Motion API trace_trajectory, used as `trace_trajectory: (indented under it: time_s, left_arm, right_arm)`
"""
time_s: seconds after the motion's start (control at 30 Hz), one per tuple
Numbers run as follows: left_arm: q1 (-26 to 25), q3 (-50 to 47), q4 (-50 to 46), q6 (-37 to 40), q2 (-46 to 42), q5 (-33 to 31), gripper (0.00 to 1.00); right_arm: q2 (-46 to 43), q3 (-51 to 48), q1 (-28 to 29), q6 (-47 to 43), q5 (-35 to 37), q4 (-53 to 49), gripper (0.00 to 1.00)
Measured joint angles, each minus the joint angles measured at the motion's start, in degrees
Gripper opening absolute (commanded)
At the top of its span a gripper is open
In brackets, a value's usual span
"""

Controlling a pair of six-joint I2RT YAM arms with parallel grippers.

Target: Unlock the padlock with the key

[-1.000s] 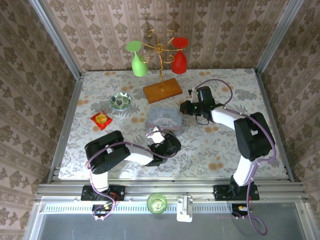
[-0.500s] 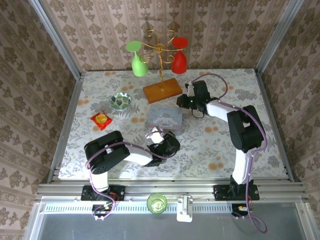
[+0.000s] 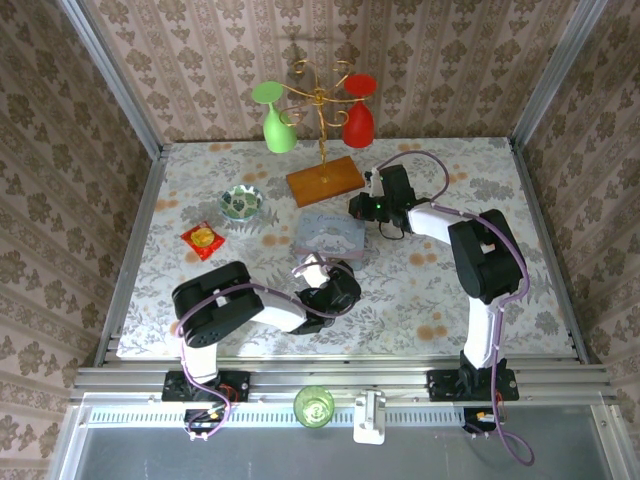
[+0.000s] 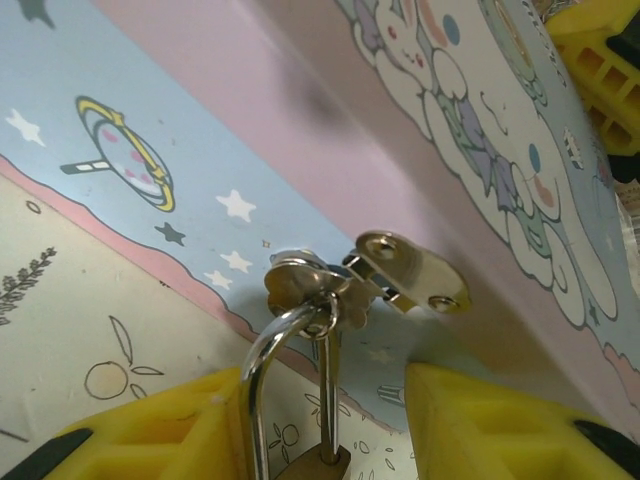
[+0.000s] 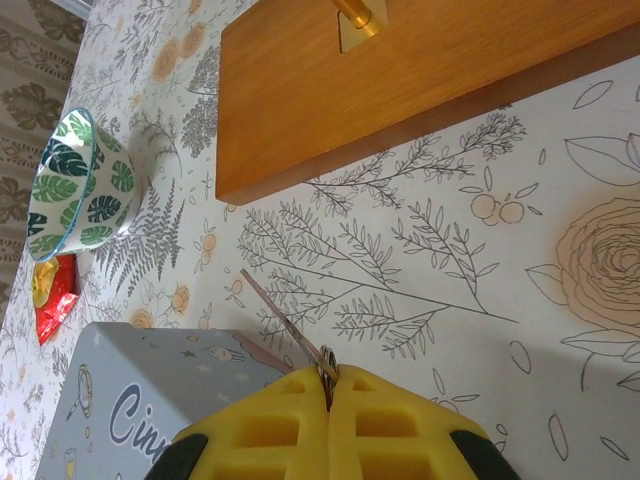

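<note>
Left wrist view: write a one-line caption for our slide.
The padlock hangs from the hasp of the cartoon tin, flanked by the yellow jaws of the left gripper.

The tin (image 4: 150, 120) is pale blue and pink, the padlock (image 4: 320, 468) brass, the bowl (image 5: 80, 180) green-leafed.

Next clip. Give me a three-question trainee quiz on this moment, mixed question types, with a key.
1. True or false: the shackle of the padlock passes through the hasp on the tin.
2. The right gripper is shut on: A) the key, B) the bowl, C) the red packet.
3. What colour is the glass hanging beside the red glass on the stand?
Key: 1 true; 2 A; 3 green.
</note>
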Motion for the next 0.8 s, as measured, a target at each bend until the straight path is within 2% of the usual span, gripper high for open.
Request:
trace_trajectory:
  time_s: [0.2, 0.23, 0.3, 0.33, 0.43, 0.57, 0.8]
  left_arm:
    - [-0.2, 0.6, 1.1, 2.0, 0.8, -0.6, 0.5]
    - [-0.2, 0.7, 1.1, 2.3, 0.9, -0.7, 0.53]
    - [-0.3, 1.9, -0.3, 3.4, 1.0, -0.8, 0.65]
    - [-0.4, 2.6, -0.9, 3.5, 1.1, -0.7, 0.64]
    - [-0.6, 3.4, -0.5, 5.4, 2.2, -1.0, 0.45]
    - [-0.7, 3.3, 1.9, 6.3, 3.6, -1.2, 0.46]
    - [-0.6, 2.4, 3.3, 5.8, 4.0, -1.2, 0.28]
  right_arm:
    - [0.0, -0.9, -0.2, 0.0, 0.2, 2.0, 0.0]
    - [0.0, -1.0, -0.2, 0.0, 0.3, 2.3, 0.0]
    - [0.0, -1.4, -0.3, 0.0, 0.8, 3.5, 0.0]
    - [0.0, -1.5, -0.4, 0.0, 1.3, 4.1, 0.0]
    - [-0.1, -2.3, -0.9, 0.4, 1.5, 5.0, 0.0]
    - [-0.3, -3.2, -0.9, 1.0, 1.5, 6.3, 0.0]
    - [-0.5, -3.6, -0.9, 1.3, 1.5, 6.5, 0.0]
